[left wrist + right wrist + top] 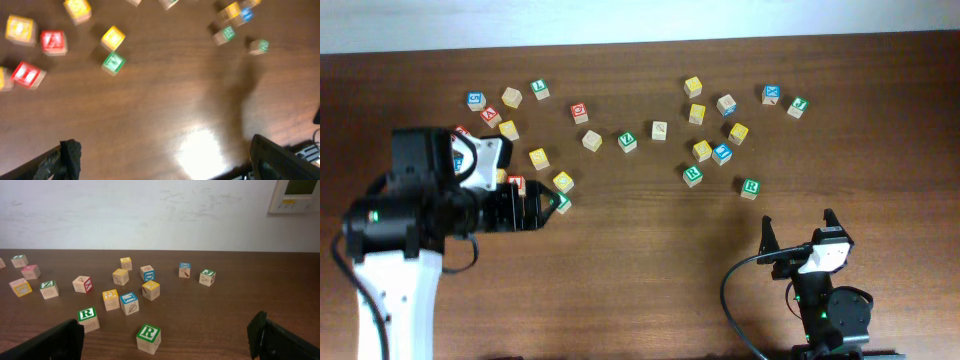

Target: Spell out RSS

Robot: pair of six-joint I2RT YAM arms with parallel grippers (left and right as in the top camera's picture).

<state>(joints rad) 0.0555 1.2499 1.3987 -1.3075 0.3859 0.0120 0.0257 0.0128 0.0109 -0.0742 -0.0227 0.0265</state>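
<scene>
Two cubes with a green R face stand right of centre, one [692,176] beside the other [750,188]. In the right wrist view the nearer R cube [148,337] lies just ahead of my open, empty right gripper [170,349], and the other R cube [87,318] is to its left. Several yellow cubes, such as one [702,150] and another [563,181], are scattered about; I cannot read an S on any. My left gripper [550,204] is open and empty high above the table. My right gripper [800,232] is near the front edge.
Loose letter cubes form two groups at the back of the brown table [650,280]: red [53,42], yellow [113,37] and blue ones at left, and blue [129,301] and yellow [150,289] ones at right. A white wall lies behind.
</scene>
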